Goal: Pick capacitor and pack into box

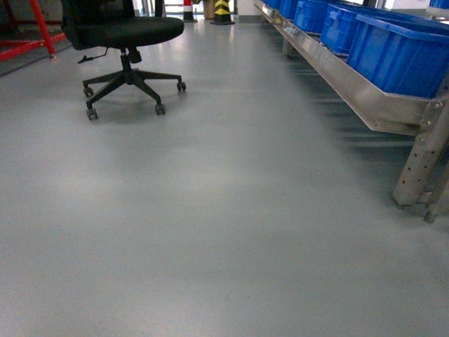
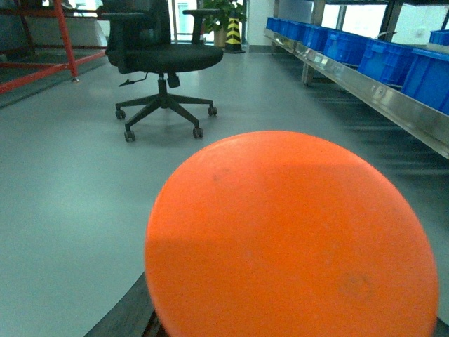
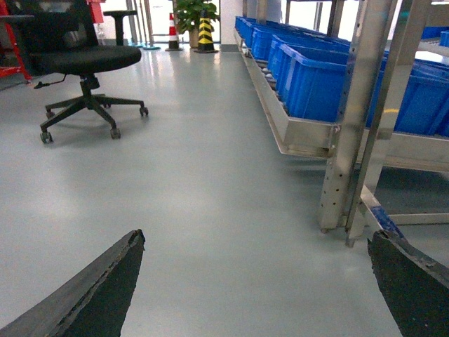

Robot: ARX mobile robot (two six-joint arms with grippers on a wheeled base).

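Your left claw [image 2: 280, 330] is clamped on the orange capacitor [image 2: 291, 239]; your right claw [image 3: 256, 295] stands spread apart above bare floor [image 3: 210, 175].

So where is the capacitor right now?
The capacitor fills the lower part of the left wrist view, right up against the camera at the left gripper; the head and right wrist views don't show it.

My right gripper [image 3: 256, 295] stands wide open, its two dark fingers [image 3: 91, 295] showing only at the lower corners of the wrist view. My left gripper [image 2: 295, 330] is nearly all hidden, only a dark sliver of finger showing at the bottom edge. Neither arm shows in the head view.
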